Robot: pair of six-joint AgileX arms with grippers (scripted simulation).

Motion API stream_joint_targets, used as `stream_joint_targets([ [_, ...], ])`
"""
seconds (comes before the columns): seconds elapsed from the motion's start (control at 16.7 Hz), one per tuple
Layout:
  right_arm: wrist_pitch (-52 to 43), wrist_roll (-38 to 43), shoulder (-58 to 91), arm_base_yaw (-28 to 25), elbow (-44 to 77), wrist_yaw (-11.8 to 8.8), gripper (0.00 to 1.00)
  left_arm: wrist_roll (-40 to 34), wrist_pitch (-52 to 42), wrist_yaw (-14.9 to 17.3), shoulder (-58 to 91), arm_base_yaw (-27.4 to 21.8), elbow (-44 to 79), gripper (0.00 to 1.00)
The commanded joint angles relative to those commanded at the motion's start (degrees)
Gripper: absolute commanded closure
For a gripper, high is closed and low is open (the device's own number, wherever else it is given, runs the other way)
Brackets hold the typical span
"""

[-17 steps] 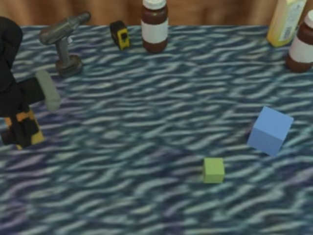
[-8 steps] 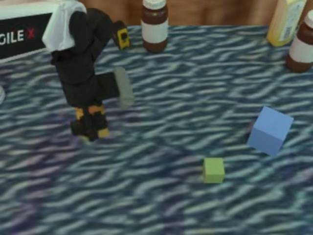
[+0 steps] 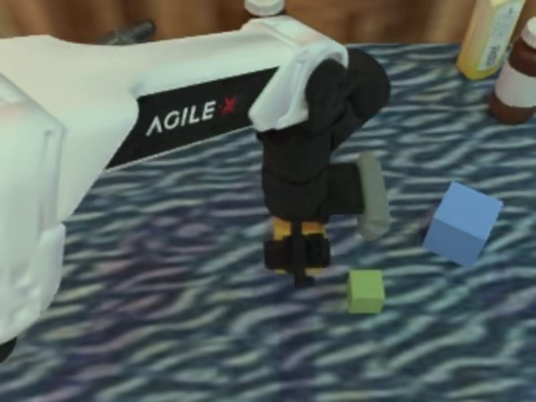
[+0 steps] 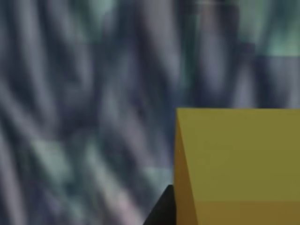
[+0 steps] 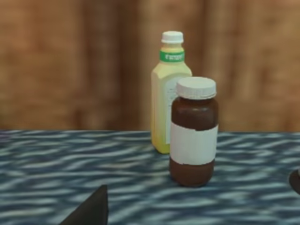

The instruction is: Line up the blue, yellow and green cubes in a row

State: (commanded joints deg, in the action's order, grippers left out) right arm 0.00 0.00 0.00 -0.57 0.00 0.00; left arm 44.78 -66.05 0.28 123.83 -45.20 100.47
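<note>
Yellow cube: the yellow-orange matte cube (image 3: 298,242) sits clamped in the left hand (image 3: 296,270), near the middle of the counter; only its orange edges show between the black fingers in the top view, and in the left wrist view its yellow face (image 4: 236,164) fills one corner over the patterned cloth.
Green cube: the small lime-green matte cube (image 3: 366,291) rests on the counter just to the right of the left hand, not touching it.
Blue cube: the large light blue matte cube (image 3: 462,223) stands turned at an angle, further right and a little farther back than the green cube, apart from it.
Left hand: clenched on the yellow cube, hanging from the white AgileX arm that reaches in from the left.
Right hand: out of the top view; its state cannot be told.
Counter: blue-and-white wavy patterned cloth (image 3: 167,335).
Background: a tall yellow bottle (image 5: 168,93) and a brown white-capped jar (image 5: 193,131) stand at the far right edge.
</note>
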Motion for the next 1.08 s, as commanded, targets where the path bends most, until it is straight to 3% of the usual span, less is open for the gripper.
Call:
stream_joint_targets([
  [0.36, 0.0, 0.0, 0.0, 0.0, 0.0, 0.0, 0.00, 0.0, 0.2, 0.0, -0.1, -0.3, 0.0, 1.00],
  [0.78, 0.0, 0.0, 0.0, 0.0, 0.0, 0.0, 0.00, -0.4, 12.0, 0.0, 4.7, -0.5, -6.9, 1.00],
  [1.08, 0.0, 0.0, 0.0, 0.0, 0.0, 0.0, 0.00, -0.4, 13.0, 0.0, 5.3, -0.6, -7.7, 1.00],
])
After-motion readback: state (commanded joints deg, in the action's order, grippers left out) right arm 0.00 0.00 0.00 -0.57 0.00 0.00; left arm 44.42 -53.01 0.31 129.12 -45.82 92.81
